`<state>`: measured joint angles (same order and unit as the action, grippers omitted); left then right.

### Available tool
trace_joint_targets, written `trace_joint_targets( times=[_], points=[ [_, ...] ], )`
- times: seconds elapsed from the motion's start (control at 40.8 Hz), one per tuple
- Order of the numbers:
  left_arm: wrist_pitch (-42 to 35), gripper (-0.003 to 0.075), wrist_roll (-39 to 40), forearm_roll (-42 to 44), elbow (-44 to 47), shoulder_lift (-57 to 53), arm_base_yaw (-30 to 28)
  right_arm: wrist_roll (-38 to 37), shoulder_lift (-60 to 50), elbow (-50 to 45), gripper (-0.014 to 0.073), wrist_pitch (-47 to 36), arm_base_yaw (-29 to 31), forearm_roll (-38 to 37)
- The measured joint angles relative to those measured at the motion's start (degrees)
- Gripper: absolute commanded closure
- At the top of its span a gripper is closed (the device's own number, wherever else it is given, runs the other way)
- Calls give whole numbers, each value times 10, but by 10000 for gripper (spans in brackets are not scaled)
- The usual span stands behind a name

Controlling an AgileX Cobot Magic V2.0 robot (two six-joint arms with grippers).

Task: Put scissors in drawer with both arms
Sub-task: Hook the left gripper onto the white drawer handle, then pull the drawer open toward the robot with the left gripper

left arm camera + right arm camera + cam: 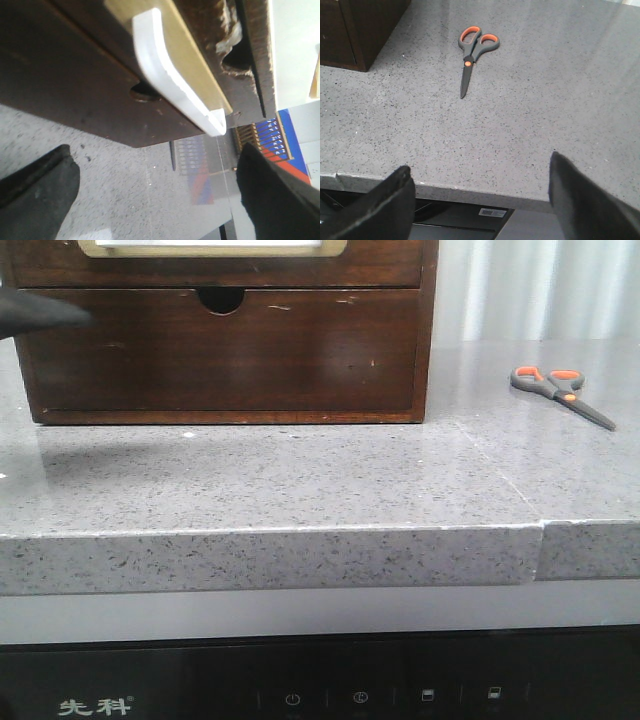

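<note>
Grey counter [300, 480]: scissors [562, 393] flat, right of drawer [212, 248].

We see a grey speckled countertop [300, 480] carrying a dark wooden cabinet [425, 340]; its lower drawer front [220, 355] has a half-round finger notch [220, 298].
</note>
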<state>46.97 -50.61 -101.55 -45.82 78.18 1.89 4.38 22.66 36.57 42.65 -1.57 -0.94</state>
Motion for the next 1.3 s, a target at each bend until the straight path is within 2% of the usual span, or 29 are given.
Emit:
trace_joint_targets(
  times=[0.172, 0.245, 0.319, 0.54, 0.736, 0.859, 1.079, 1.3],
  points=[
    [12, 105, 0, 0, -54, 56, 0, 1, 0, 0, 20, 0, 0, 0],
    [14, 136, 0, 0, -70, 73, 0, 1, 0, 0, 20, 0, 0, 0],
    [14, 202, 0, 0, -80, 86, 0, 1, 0, 0, 20, 0, 0, 0],
    [16, 461, 0, -1, -101, 108, 0, 1, 0, 0, 20, 0, 0, 0],
    [26, 602, 6, -15, -105, 109, 0, 1, 0, 0, 20, 0, 0, 0],
    [37, 643, 24, -23, -105, 111, 0, 1, 0, 0, 20, 0, 0, 0],
    [50, 645, 20, -36, -89, 106, -1, 1, 0, 0, 20, 0, 0, 0],
    [54, 647, 3, -39, -7, 28, -1, 1, 0, 0, 20, 0, 0, 0]
  ],
)
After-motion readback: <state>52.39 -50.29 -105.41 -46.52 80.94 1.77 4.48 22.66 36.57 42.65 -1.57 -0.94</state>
